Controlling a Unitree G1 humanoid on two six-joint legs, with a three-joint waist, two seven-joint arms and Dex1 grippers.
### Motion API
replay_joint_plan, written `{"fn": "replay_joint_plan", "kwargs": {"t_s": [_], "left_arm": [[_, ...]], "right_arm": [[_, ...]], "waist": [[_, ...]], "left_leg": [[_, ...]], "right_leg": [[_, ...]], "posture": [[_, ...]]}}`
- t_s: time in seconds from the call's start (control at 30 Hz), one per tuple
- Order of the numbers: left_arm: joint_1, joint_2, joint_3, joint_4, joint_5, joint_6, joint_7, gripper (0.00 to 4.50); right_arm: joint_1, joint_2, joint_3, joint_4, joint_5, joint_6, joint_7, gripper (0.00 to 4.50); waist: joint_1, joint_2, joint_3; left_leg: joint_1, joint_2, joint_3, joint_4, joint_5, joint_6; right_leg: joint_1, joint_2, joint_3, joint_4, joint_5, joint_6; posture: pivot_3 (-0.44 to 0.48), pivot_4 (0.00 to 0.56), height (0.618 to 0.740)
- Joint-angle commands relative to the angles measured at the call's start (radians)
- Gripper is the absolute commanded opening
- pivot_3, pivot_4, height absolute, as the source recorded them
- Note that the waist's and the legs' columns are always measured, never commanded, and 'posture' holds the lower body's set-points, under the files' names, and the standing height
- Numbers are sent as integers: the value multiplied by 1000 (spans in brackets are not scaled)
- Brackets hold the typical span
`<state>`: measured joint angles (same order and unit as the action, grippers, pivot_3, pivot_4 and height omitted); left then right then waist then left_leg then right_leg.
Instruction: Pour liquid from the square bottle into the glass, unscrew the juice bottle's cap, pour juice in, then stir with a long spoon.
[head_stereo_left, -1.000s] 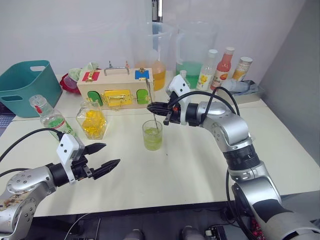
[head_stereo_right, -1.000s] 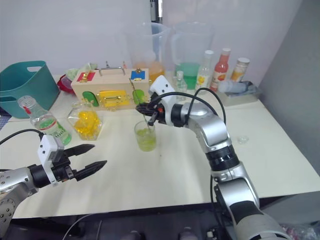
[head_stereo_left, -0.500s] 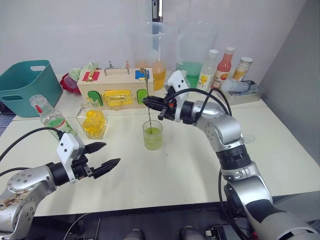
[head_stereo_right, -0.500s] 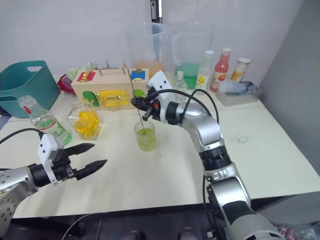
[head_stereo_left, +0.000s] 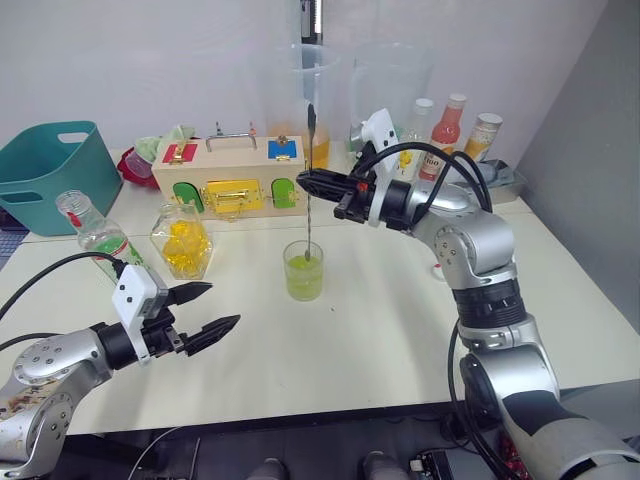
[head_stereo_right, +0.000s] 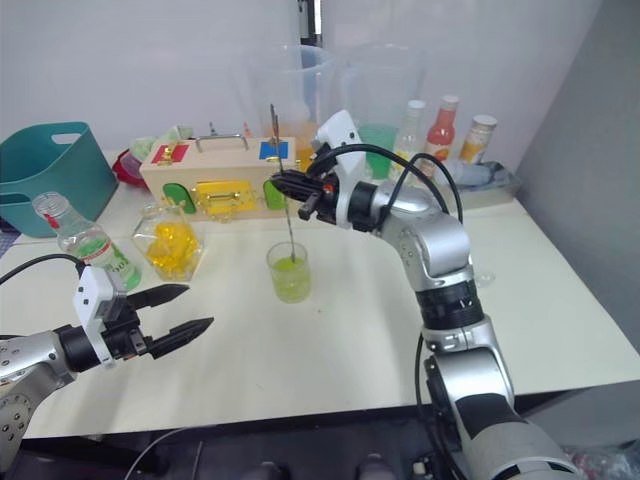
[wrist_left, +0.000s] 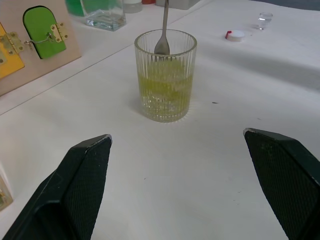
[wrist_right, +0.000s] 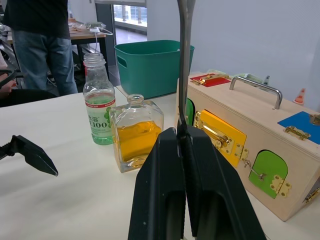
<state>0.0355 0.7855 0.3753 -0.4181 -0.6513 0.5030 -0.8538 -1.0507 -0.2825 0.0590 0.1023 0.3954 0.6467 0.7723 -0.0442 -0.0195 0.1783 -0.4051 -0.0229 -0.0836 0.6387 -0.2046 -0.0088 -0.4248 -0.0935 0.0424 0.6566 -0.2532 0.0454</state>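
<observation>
Setting: cream table (head_stereo_left: 380, 330) against a pale wall, a person standing at a desk in the far left of the right wrist view.
Left gripper (head_stereo_left: 205, 312): lower left of the left eye view, nearest the camera, hovering above the tabletop with its two black fingers spread wide and nothing between them; it points toward the glass, probably parked out of the way while the other arm works.
Glass (head_stereo_left: 304, 270): centre of the frame, standing upright on the table, well over half full of pale green-yellow mixed drink.
Long spoon (head_stereo_left: 309, 170): held near-vertical, its lower end dipped just inside the glass at about the liquid's surface, the bowl rising above the pinch; upright suits stirring without tipping the glass.
Right gripper (head_stereo_left: 312, 182): upper centre, above the glass, fingers clamped on the spoon's shaft partway up.
Stage: both pours look done, judging by the mixed colour; stirring is in hand.
Square bottle (head_stereo_left: 184, 240): left of the glass, upright, yellow liquid inside.
Juice bottle (head_stereo_left: 100, 238): further left, upright, neck open.
Cap (wrist_left: 234, 34): white with a red top, lying on the table beyond the glass.
Behind: wooden latch box (head_stereo_left: 230, 176), teal tub (head_stereo_left: 55, 170), tall pitchers (head_stereo_left: 300, 100) and a row of bottles (head_stereo_left: 450, 125) at upper right.
</observation>
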Motion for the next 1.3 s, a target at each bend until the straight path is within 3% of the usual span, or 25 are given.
{"fn": "replay_joint_plan", "kwargs": {"t_s": [0.03, 0.47, 0.9, 1.03, 1.17, 1.3], "left_arm": [[-15, 3, 5, -11, 2, -20, -7, 4480], [-16, 8, 39, 3, -12, -27, -27, 4480], [-36, 28, 55, 14, -48, -8, -74, 4480], [-62, 81, 83, 30, -104, 32, -134, 4480], [-90, 121, 79, 49, -105, 33, -165, 4480], [-98, 140, 72, 43, -128, 59, -188, 4480]], "right_arm": [[-23, -4, -33, -56, 35, 16, -6, 0], [-21, -4, -119, -100, 163, 174, -64, 0], [-111, -143, -259, -61, 339, 296, -20, 0], [-134, -327, -264, -36, 359, 386, 68, 0], [-56, -489, -204, -76, 359, 451, 174, 0], [6, -568, -161, -76, 344, 496, 209, 0]], "waist": [[0, 0, 0], [0, 0, 0], [2, 0, 0], [7, 0, 1], [8, 0, 1], [-1, 0, 0]], "left_leg": [[0, 0, 0, 0, 0, 0], [0, 0, 0, 0, 0, 0], [0, 0, 1, 0, 0, 0], [-1, 1, 1, 0, 0, 0], [-2, 1, 2, 0, -1, 2], [-1, 3, 4, 0, -1, 2]], "right_leg": [[0, 0, 0, 0, 0, 0], [0, 0, 0, 0, 0, 0], [1, 0, 0, -1, 0, 0], [0, 1, 0, -1, 0, 0], [2, 1, 0, -6, 0, 0], [2, 2, 1, -9, 0, 0]], "posture": [[0, 150, 740], [0, 150, 740], [0, 150, 740], [0, 150, 740], [0, 150, 740], [0, 150, 740]]}}
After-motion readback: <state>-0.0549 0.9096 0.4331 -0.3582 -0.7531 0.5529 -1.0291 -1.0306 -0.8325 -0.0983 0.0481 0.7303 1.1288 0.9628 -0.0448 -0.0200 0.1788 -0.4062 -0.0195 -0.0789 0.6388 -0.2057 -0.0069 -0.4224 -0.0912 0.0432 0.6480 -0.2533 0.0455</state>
